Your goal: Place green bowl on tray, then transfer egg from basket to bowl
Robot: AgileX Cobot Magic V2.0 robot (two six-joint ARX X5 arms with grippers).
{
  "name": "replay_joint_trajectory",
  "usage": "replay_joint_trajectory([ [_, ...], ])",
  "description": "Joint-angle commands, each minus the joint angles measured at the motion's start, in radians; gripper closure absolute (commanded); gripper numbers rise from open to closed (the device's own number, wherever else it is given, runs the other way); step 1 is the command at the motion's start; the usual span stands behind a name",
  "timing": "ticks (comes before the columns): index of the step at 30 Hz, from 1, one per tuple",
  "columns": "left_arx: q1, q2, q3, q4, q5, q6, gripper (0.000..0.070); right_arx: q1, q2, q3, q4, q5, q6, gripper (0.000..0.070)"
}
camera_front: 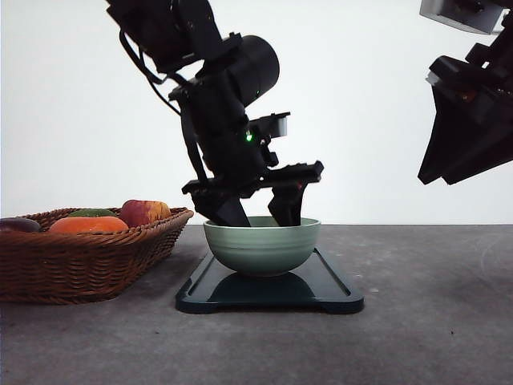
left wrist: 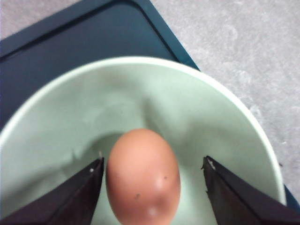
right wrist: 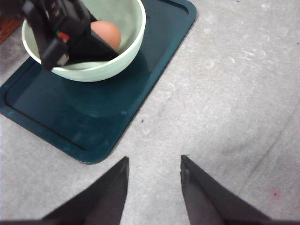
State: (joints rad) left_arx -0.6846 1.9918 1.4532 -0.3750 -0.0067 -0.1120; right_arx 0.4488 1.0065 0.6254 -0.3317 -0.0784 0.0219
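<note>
Reddish-brown egg [left wrist: 143, 176] lying inside the green bowl [camera_front: 262, 245], between the spread fingers of the left gripper [left wrist: 152, 187].

Neither black finger touches the shell in the left wrist view; a gap shows on each side, so the jaws stand wide and hold nothing. The pale sage bowl sits near the middle of the dark tray [camera_front: 333, 289], which rests on the grey table [camera_front: 433, 321]. At the table's left side stands the wicker basket [camera_front: 80, 265], close beside the tray, with an apple [camera_front: 144, 212] and an orange fruit [camera_front: 88, 225] in it. The right gripper [right wrist: 153, 187] hangs above bare table just beside the tray, its fingers parted and empty.
</note>
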Motion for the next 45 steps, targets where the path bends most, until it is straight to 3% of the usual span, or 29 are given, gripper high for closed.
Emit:
replay_joint_trajectory([
  [1, -0.004, 0.026, 0.055, -0.025, -0.013, 0.015, 0.0263, 0.004, 0.006, 0.001, 0.005, 0.000, -0.010, 0.0487],
  [9, 0.021, 0.013, 0.231, -0.321, -0.024, 0.028, 0.0268, 0.004, 0.006, 0.001, 0.005, 0.001, -0.010, 0.0487],
  [15, 0.050, -0.073, 0.221, -0.402, -0.017, 0.048, 0.0268, 0.004, 0.006, 0.001, 0.000, 0.001, -0.010, 0.0487],
  [25, 0.091, -0.324, 0.036, -0.326, -0.012, 0.048, 0.0269, 0.004, 0.006, 0.001, -0.005, 0.000, -0.010, 0.0487],
  [35, 0.132, -0.663, -0.299, -0.167, -0.012, 0.040, 0.0270, 0.004, 0.006, 0.001, -0.005, 0.001, -0.010, 0.0487],
  [45, 0.181, -0.954, -0.618, -0.097, -0.012, 0.027, 0.0271, 0.005, 0.006, 0.001, -0.005, 0.000, -0.010, 0.0487],
])
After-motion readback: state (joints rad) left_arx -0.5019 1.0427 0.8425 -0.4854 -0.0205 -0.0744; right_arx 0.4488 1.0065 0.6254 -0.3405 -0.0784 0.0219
